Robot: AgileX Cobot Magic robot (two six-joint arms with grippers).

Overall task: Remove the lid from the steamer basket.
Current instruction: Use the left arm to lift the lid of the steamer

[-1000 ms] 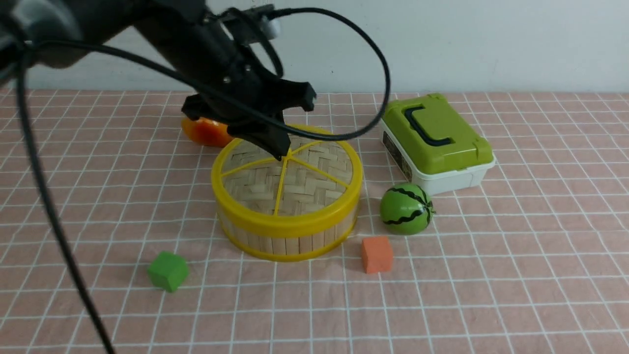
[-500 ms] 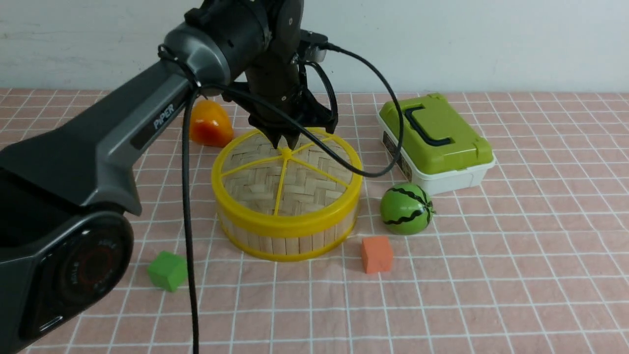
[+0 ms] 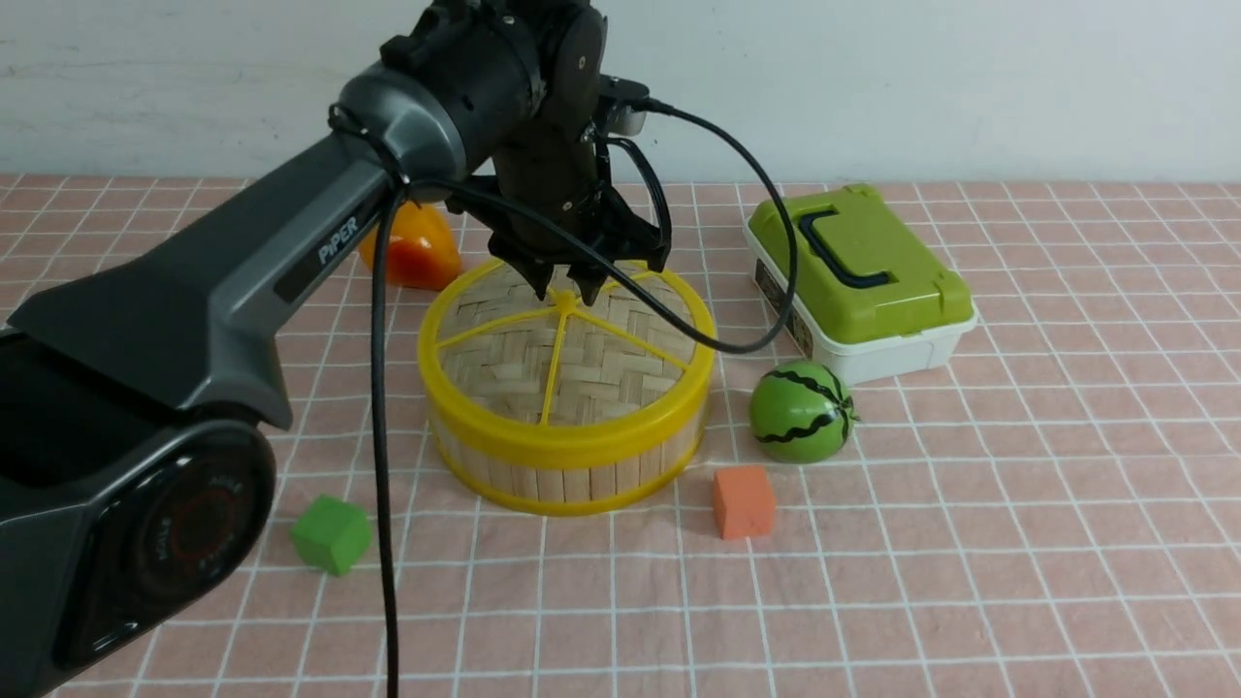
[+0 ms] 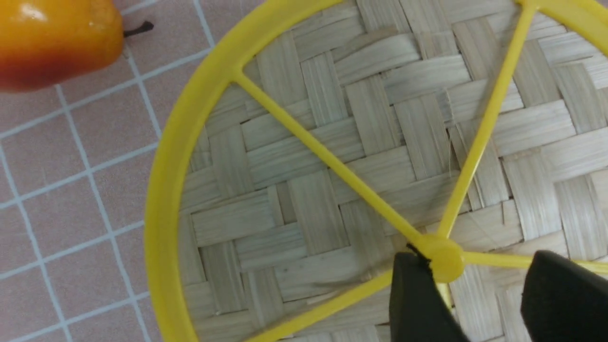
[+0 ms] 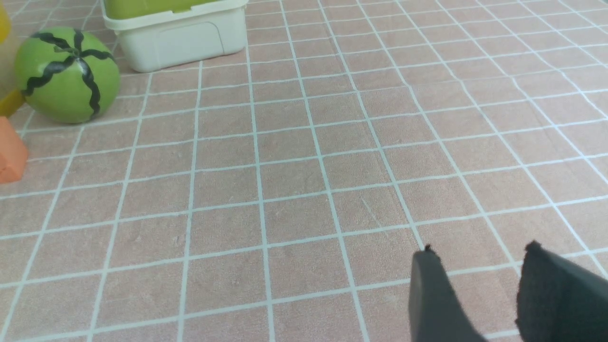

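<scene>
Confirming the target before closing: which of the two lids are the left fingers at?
The woven lid with yellow spokes; the left fingers are at its knob. The green box lid lies apart.

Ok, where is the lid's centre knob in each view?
Front view: centre knob mid-frame, between the tips of the left end effector.
Left wrist view: knob at lower right.
Right wrist view: not in it.
Shared landmark: orange fruit, in the front and left wrist views.
</scene>
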